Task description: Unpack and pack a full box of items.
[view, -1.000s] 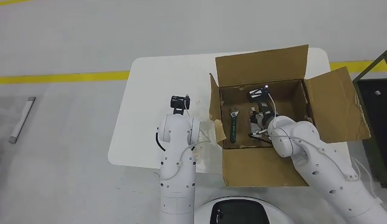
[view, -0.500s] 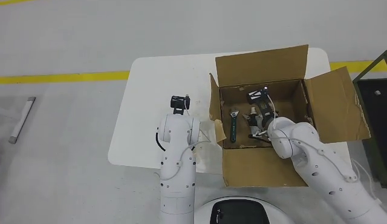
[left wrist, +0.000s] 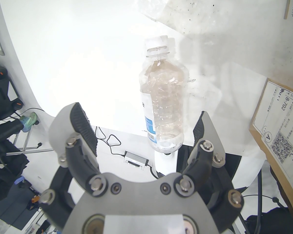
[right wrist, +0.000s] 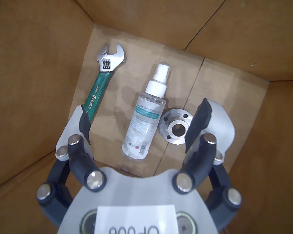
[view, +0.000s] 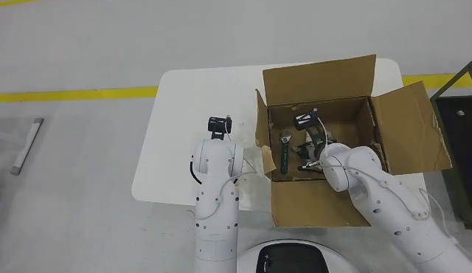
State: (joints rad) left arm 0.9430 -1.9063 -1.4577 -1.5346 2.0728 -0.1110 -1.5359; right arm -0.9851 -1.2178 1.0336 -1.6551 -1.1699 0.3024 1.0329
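Right gripper (right wrist: 144,118): spread wide, holding nothing. Hangs inside the open cardboard box (right wrist: 26,74), pointing down at its floor.

Straight ahead, between the two fingers (right wrist: 200,118) as seen from the right wrist: a small clear spray bottle (right wrist: 146,120) with a white nozzle, lying flat on the box floor.

Just beside its body, perhaps touching: a round metal flange (right wrist: 175,127) with a centre hole and small bolt holes, partly hidden behind one finger pad.

On the spray bottle's other side and apart from it: an adjustable wrench (right wrist: 105,81) with a green handle, lying flat. Head toward the far wall, handle end hidden behind the other finger. In the top view, close to the box wall nearest the left arm. Box flaps folded outward there.

Left gripper (left wrist: 140,118): also spread wide, gripping nothing. Hangs over the white table (left wrist: 63,37), outside the box and just beside its outer wall.

Ahead of its fingers: a clear water bottle (left wrist: 163,103) with a blue-and-white label. White cap pointing away from the gripper, base just beside one finger with a gap showing. Cannot tell whether the base rests on the table edge.

Beyond the cap: a crumpled clear plastic bag (left wrist: 171,8) lying on the table.
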